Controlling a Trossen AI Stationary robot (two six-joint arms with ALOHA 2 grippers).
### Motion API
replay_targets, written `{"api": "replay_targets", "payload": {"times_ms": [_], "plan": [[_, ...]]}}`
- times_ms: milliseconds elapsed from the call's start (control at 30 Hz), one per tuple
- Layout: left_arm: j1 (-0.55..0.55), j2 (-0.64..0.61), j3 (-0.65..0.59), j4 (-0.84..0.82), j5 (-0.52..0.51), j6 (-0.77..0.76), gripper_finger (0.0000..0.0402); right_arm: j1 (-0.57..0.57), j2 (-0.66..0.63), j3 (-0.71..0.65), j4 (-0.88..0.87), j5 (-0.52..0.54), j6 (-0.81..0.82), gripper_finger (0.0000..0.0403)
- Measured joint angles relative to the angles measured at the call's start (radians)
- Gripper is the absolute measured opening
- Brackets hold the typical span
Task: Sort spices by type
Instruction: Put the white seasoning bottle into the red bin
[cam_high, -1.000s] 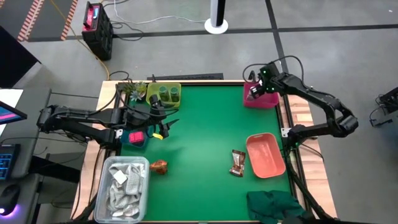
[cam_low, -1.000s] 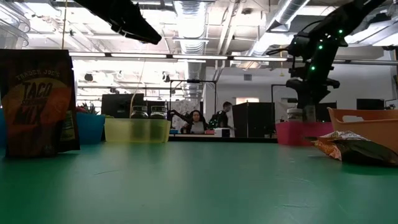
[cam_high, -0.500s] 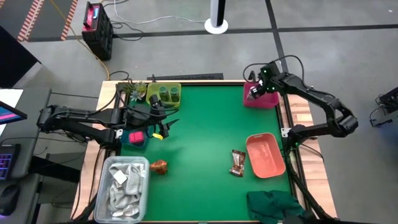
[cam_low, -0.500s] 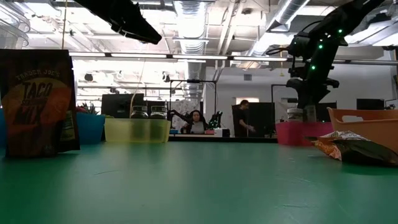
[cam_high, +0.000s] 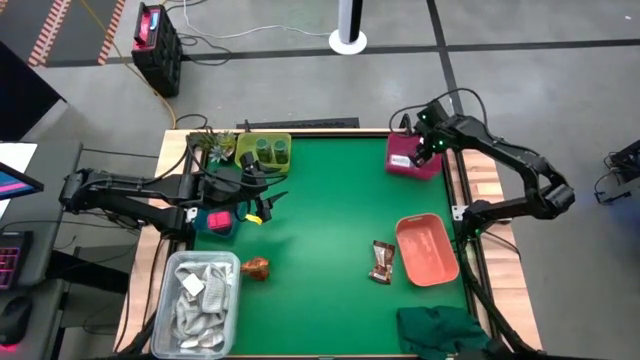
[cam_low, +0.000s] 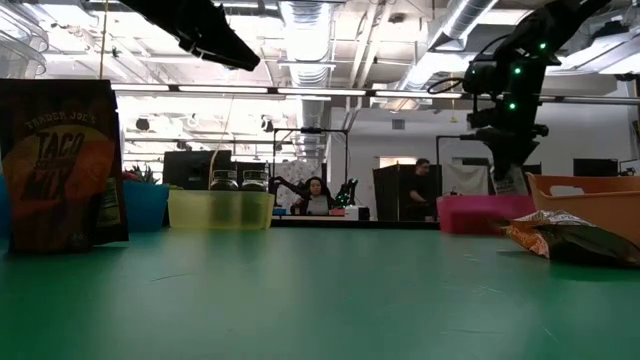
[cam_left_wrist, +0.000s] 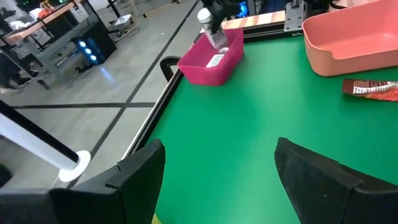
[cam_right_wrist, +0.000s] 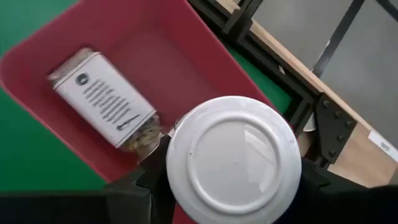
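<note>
Spices are sitting spread across the green tabletop (cam_high: 320, 230) in several bins. At the far right corner, the right gripper (cam_high: 432, 143) is hovering over a magenta bin (cam_high: 410, 160), its jaws pinching a white-capped bottle (cam_right_wrist: 233, 158) by the body just under the cap, cap facing the wrist camera. A second white-capped bottle (cam_right_wrist: 102, 99) is lying on its side inside that same bin, label up. In the left wrist view the held bottle (cam_left_wrist: 211, 31) is hanging tilted above the bin's rim.

At the left side, the left gripper (cam_high: 268, 200) is hanging above the tabletop with its jaws spread wide and nothing between them. Just behind it a yellow-green bin (cam_high: 265, 150) is holding two green jars (cam_high: 270, 149), with a small plant (cam_high: 212, 143) beside it. A blue bin (cam_high: 215, 222) under the left arm is holding a pink pack (cam_high: 218, 219).

One brown sachet (cam_high: 381, 262) is lying flat on the tabletop, just beside a salmon bin (cam_high: 428, 250) on the right. Another brown sachet (cam_high: 257, 267) is standing upright near the clear tub of white rags (cam_high: 200, 300) at the near left corner. A dark green cloth (cam_high: 440, 330) is lying bunched at the near right edge.

In the low view a taco-mix sachet (cam_low: 62, 165) is standing upright at the left, and people (cam_low: 318, 195) are showing in the room beyond.
</note>
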Motion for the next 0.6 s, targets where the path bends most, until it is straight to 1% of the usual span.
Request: {"api": "replay_targets", "payload": {"times_ms": [167,333,500,600], "plan": [[0.0,0.0,0.0,0.002,0.0,0.0,0.029,0.0,-0.001,0.0,0.014,0.008,0.002,0.0222],[0.0,0.0,0.0,0.003,0.0,0.0,0.029,-0.008,0.015,-0.021,0.086,0.031,0.039,0.0222],[0.0,0.0,0.0,0.004,0.0,0.0,0.029,-0.008,0.083,-0.027,0.125,0.036,0.083,0.0222],[0.0,0.0,0.0,0.004,0.0,0.0,0.029,-0.007,0.133,-0.027,0.181,0.033,0.099,0.0222]]}}
